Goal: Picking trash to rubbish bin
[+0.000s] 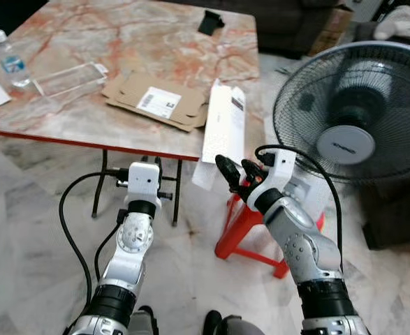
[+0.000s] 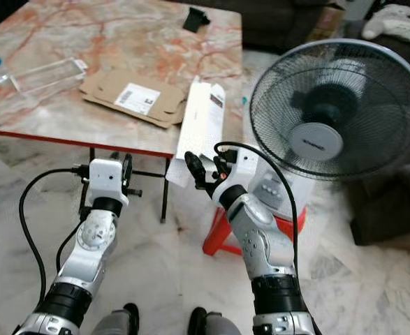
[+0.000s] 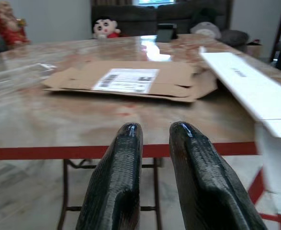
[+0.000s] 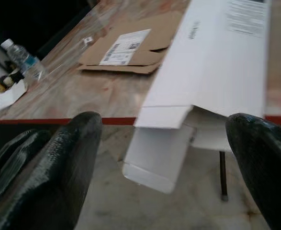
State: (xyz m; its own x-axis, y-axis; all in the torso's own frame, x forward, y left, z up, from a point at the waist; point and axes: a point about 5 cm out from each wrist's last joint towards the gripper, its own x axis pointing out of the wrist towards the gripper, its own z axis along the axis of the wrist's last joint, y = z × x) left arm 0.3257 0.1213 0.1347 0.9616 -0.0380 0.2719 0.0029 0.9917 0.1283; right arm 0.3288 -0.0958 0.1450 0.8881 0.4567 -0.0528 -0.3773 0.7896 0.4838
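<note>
Overhanging the table (image 1: pixel 65 118) edge, white box (image 1: pixel 222 129) sits just beyond spread right gripper (image 1: pixel 238 172)

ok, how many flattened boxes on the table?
2. A brown cardboard box with a shipping label lies flat mid-table; a white box sits beside it, overhanging the near edge by the open right gripper. None seem hidden.

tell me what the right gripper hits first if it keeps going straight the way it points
Most likely the white carton overhanging the table edge: the open right gripper frames its hanging end flap between its fingers. The remaining gap is hard to judge.
</note>
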